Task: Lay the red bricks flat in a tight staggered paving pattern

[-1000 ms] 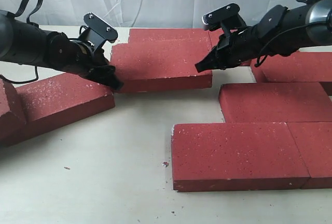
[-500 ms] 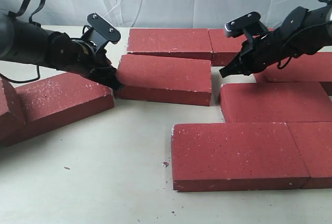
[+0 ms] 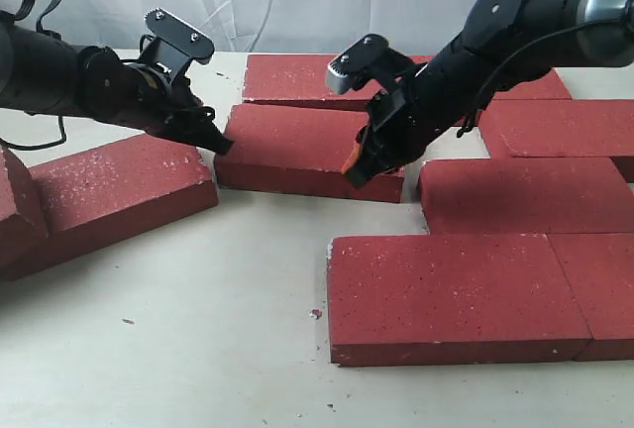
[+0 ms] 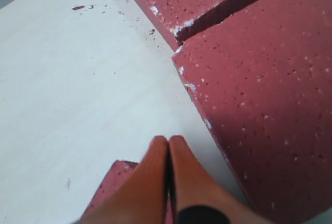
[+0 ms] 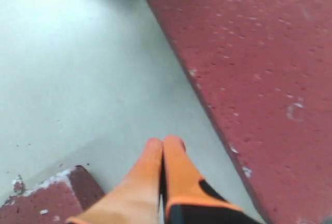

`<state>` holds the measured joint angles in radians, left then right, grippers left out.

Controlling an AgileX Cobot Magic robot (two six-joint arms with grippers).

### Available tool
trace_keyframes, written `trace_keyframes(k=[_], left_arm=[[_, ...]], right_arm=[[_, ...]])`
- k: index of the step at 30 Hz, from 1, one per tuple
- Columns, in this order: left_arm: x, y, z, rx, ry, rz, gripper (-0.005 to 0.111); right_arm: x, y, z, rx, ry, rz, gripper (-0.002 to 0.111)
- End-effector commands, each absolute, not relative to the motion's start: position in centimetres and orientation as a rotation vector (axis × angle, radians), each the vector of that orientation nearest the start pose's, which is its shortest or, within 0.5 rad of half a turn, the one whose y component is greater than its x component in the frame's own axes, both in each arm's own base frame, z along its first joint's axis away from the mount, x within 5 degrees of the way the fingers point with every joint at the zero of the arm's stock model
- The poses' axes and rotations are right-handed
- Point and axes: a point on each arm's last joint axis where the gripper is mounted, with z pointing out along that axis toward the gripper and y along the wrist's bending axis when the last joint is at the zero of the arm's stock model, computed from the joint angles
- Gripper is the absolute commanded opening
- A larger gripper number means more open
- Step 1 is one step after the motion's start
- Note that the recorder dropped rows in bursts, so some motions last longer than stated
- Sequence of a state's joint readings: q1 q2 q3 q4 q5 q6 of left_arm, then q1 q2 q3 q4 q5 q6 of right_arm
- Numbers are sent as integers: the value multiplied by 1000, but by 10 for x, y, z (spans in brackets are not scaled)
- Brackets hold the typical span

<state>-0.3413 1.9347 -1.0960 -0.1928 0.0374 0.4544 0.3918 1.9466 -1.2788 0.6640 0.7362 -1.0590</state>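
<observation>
Left tool (image 3: 220, 143) and right tool (image 3: 353, 172) flank the middle brick (image 3: 297, 143).

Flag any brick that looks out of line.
The middle brick lies skewed, not flush with the back-row brick. At far left, a lone brick sits angled apart from the rest, and an edge brick looks tilted up beside it.

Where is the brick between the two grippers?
In the exterior view the brick sits just left of centre, before the back row, with the left gripper at its left end and the right gripper at its right front edge.
</observation>
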Motion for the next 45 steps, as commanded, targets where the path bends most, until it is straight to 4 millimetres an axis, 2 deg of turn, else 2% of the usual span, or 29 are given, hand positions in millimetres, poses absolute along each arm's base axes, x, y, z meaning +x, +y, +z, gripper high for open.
trace_keyframes(k=[1, 7, 11, 16, 20, 28, 33, 39, 45], left_arm=[[384, -138, 150, 677, 2271, -67, 0], [394, -142, 137, 705, 2343, -83, 0], [396, -144, 136, 707, 2341, -84, 0], [395, -144, 135, 710, 2346, -85, 0], [395, -144, 135, 713, 2354, -87, 0], [392, -146, 134, 730, 2366, -92, 0], [390, -157, 135, 764, 2350, -103, 0], [393, -163, 123, 774, 2346, -100, 0], [392, -175, 123, 792, 2314, -111, 0]], right_arm=[[341, 202, 164, -1441, 2318, 554, -1], [347, 203, 149, -1491, 2327, 511, -1], [351, 202, 140, -1495, 2326, 464, -1], [363, 196, 131, -1439, 2327, 302, -1], [370, 189, 131, -1349, 2353, 242, -1], [374, 187, 131, -1309, 2350, 182, -1], [374, 182, 130, -1322, 2378, 128, -1], [374, 183, 130, -1310, 2379, 131, -1], [374, 182, 130, -1314, 2380, 130, -1]])
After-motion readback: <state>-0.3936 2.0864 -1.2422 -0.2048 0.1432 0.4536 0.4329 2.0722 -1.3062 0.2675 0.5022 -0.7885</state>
